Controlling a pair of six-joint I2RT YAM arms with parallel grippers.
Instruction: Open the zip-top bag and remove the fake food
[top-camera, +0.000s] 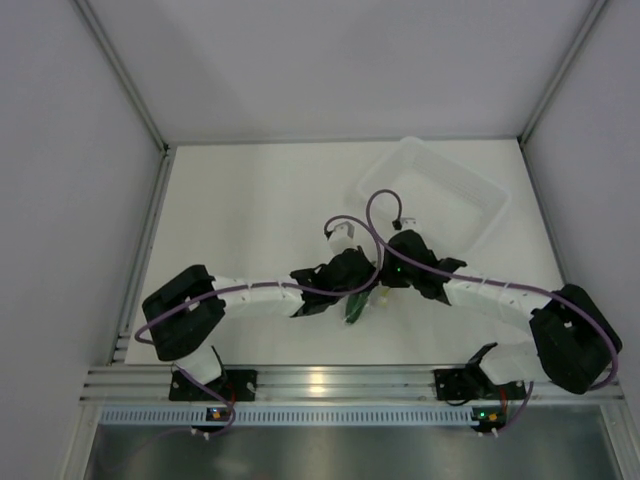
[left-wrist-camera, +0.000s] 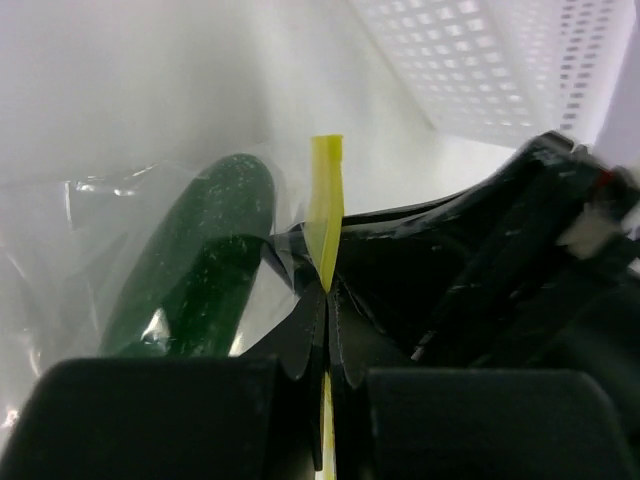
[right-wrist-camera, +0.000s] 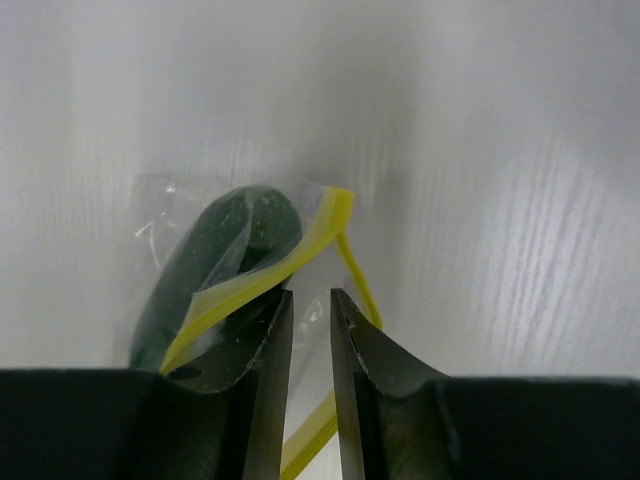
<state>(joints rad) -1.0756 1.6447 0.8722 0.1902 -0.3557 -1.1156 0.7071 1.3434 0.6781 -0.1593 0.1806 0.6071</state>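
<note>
The zip-top bag (top-camera: 362, 298) lies on the white table between the two wrists. The dark green fake food (left-wrist-camera: 200, 255) is inside its clear plastic. My left gripper (left-wrist-camera: 327, 292) is shut on the bag's yellow-green zip strip (left-wrist-camera: 325, 200), which stands up from the fingertips. My right gripper (right-wrist-camera: 310, 295) is over the bag's mouth with its jaws a narrow gap apart, and clear film and a length of strip show in the gap. In the right wrist view the strip (right-wrist-camera: 260, 275) is parted into two lips over the fake food (right-wrist-camera: 225, 245).
A larger white rigid bin (top-camera: 432, 192) stands at the back right, just beyond the grippers. Its perforated wall (left-wrist-camera: 500, 60) shows in the left wrist view. The right arm's black wrist (left-wrist-camera: 500, 270) is close beside my left gripper. Enclosure walls stand on three sides.
</note>
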